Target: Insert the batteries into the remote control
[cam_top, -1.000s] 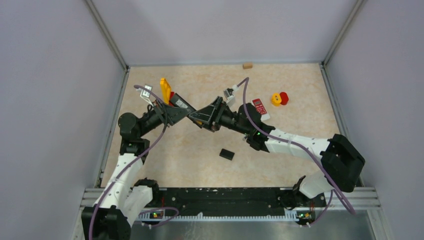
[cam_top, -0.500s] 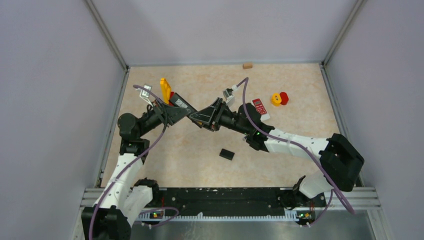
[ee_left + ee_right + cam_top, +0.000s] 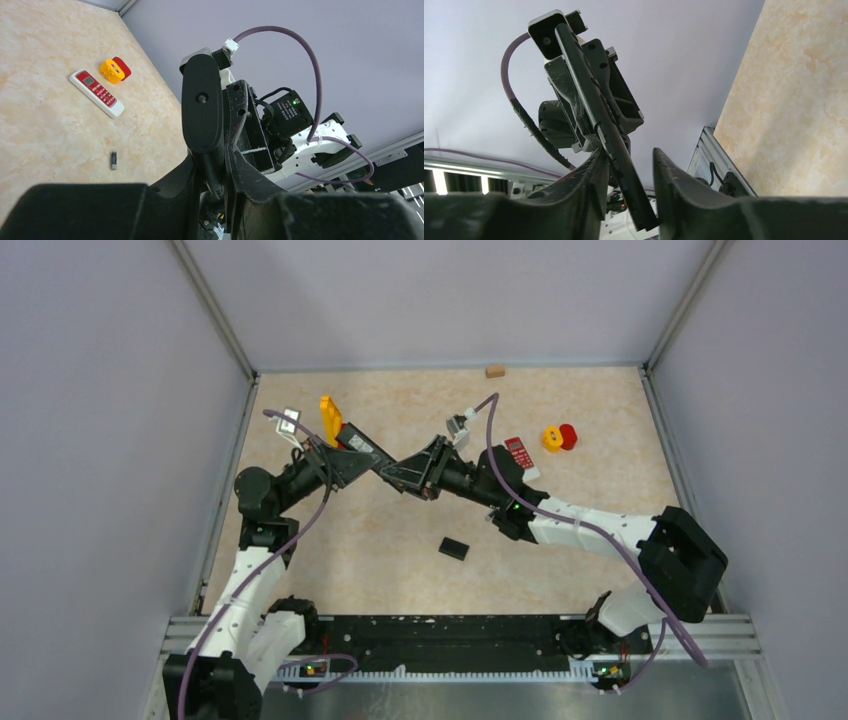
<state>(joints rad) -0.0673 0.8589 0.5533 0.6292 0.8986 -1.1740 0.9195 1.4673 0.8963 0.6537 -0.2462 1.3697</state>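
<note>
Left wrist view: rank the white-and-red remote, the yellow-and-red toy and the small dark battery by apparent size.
1. white-and-red remote, clearly the longest
2. yellow-and-red toy, which lies a bit farther off and so may look slightly small
3. dark battery, by far the smallest though it seems nearest the camera

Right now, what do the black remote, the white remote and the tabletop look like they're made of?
Black remote: probably moulded plastic, matte, going by its smooth rounded edge and dull sheen. White remote: likely plastic too, slightly glossy, with a red face. Tabletop: beige marbled pattern, maybe laminate or stone; the look leaves it open.
</note>
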